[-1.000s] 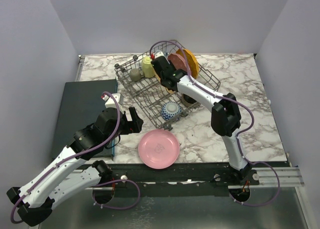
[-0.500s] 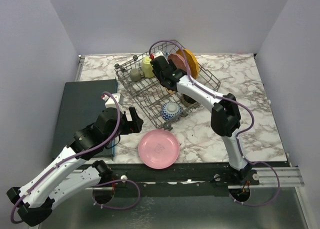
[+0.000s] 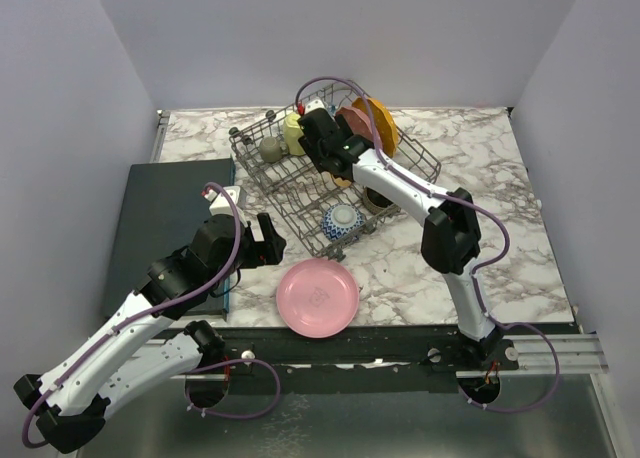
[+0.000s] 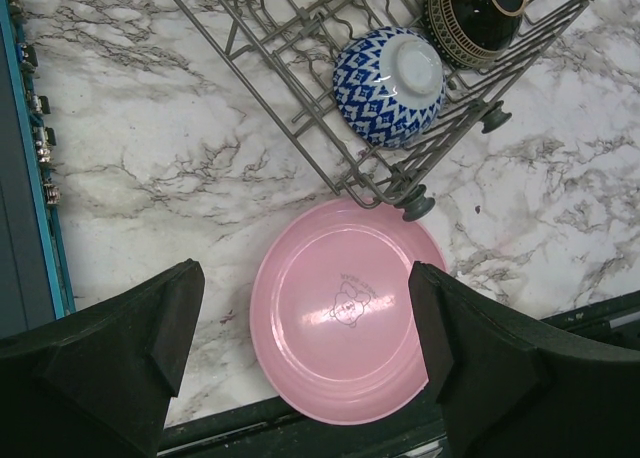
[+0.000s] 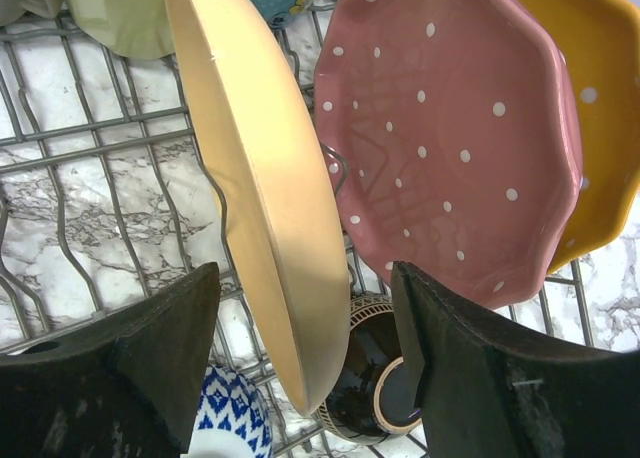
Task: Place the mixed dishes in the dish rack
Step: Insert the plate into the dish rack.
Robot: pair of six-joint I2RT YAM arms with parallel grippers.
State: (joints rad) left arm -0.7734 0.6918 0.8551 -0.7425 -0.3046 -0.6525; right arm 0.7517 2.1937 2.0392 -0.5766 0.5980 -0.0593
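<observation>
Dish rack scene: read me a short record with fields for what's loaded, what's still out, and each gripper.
rack: grey wire dish rack on marble table
loaded plates: peach plate, pink white-dotted scalloped plate, orange plate, all on edge
loaded bowls: blue-patterned bowl, dark brown bowl
still out: plain pink plate, flat on table
left gripper: open, aimed at plain pink plate, not touching
right gripper: open, straddling peach plate's edge
</observation>
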